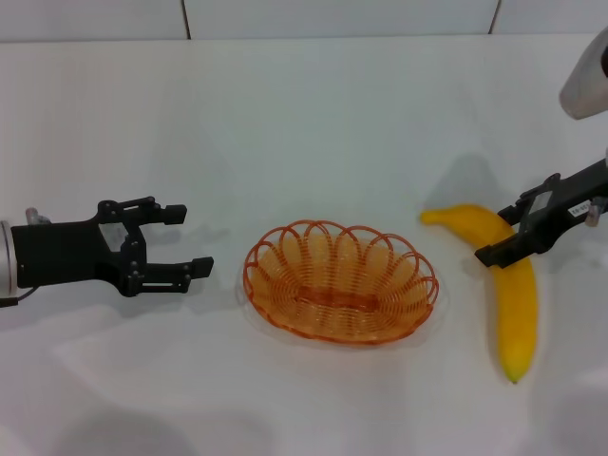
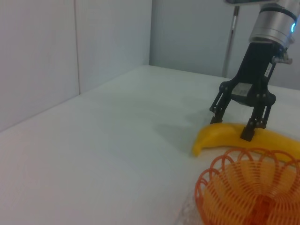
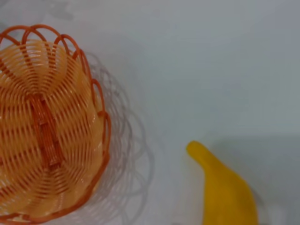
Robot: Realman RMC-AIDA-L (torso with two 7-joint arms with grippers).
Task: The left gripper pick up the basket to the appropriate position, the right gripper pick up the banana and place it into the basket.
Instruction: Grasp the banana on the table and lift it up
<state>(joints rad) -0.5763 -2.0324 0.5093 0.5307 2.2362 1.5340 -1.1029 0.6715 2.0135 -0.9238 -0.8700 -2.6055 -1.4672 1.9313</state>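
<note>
The orange-red wire basket (image 1: 285, 234) sits on the white table at the middle; it also shows in the left wrist view (image 2: 253, 192) and the right wrist view (image 3: 47, 131). My left gripper (image 1: 188, 240) is open and empty, just left of the basket and apart from it. The yellow banana (image 1: 514, 309) lies on the table right of the basket; it also shows in the left wrist view (image 2: 218, 134) and the right wrist view (image 3: 227, 192). My right gripper (image 1: 499, 236) is low over the banana's upper part, with open fingers straddling it, as the left wrist view (image 2: 230, 127) shows.
A white wall (image 1: 332, 17) with panel seams stands behind the table's far edge. A side wall (image 2: 56, 56) shows in the left wrist view.
</note>
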